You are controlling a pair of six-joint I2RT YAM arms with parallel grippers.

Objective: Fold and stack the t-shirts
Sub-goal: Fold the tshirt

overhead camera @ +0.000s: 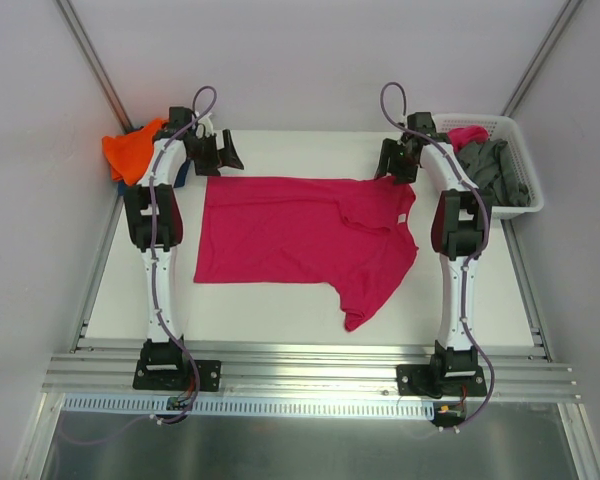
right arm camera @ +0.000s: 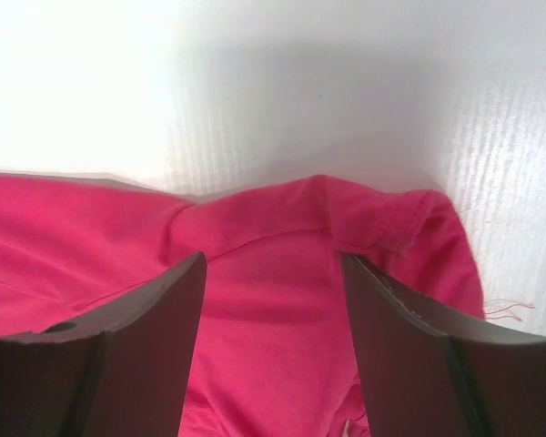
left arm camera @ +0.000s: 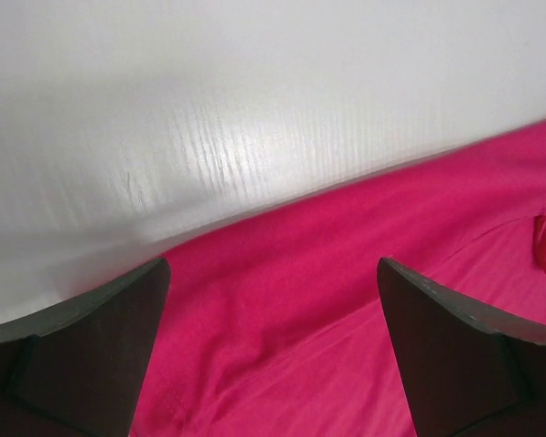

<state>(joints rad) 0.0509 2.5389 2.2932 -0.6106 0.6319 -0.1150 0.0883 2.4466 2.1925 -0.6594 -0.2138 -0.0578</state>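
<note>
Lighting bright and diffuse, shadows soft. Wrist views: strong glare on the surface (left arm camera: pixel 209 137); foreground slightly out of focus.

**One t-shirt flat mid-table, the rest at the far corners**

The spread t-shirt (overhead camera: pixel 300 235) lies flat on the middle of the table (overhead camera: pixel 280 310), between the two arms. The left gripper (overhead camera: pixel 220 160) sits at its far left corner, the right gripper (overhead camera: pixel 396 170) at its far right corner. At the table's far left corner lie bunched t-shirts (overhead camera: pixel 132 150). At the far right, the basket (overhead camera: pixel 525 208) holds heaped t-shirts (overhead camera: pixel 492 168).
</note>
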